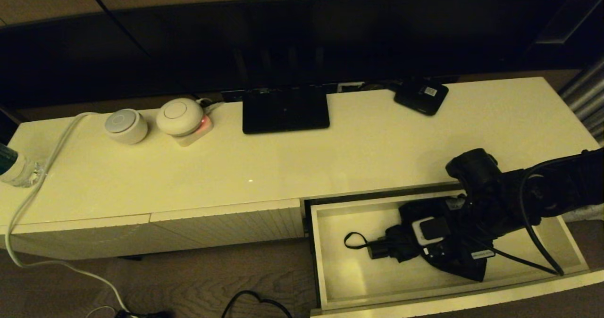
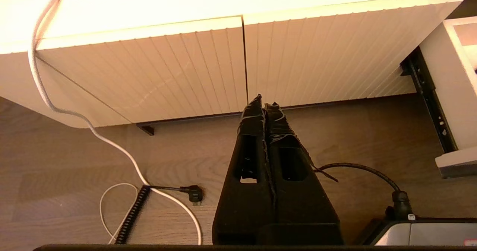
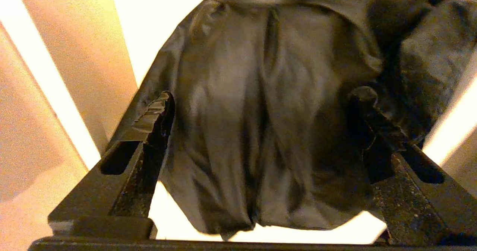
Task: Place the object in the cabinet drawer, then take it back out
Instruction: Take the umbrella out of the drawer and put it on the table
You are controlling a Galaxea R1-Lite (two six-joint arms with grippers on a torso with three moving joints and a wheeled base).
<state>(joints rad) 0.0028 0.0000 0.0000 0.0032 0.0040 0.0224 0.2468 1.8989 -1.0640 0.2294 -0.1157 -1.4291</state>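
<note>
The cabinet drawer (image 1: 317,256) stands pulled out at the right end of the cream cabinet. The black folding umbrella (image 1: 394,247) lies on its pale floor, handle and wrist loop (image 1: 354,240) pointing left. My right gripper (image 1: 436,247) is down inside the drawer over the umbrella's baggy fabric. In the right wrist view the gripper (image 3: 263,96) is open, its fingers (image 3: 156,109) spread wide on either side of the fabric (image 3: 261,150). My left gripper (image 2: 264,104) is shut on nothing, parked low in front of the closed ribbed fronts (image 2: 167,64).
On the cabinet top are a black screen base (image 1: 285,109), a small flat black box with a white label (image 1: 421,96), two round white devices (image 1: 126,125) and a bottle (image 1: 12,167). A white cable (image 1: 28,200) hangs to the floor, where plugs lie (image 2: 193,194).
</note>
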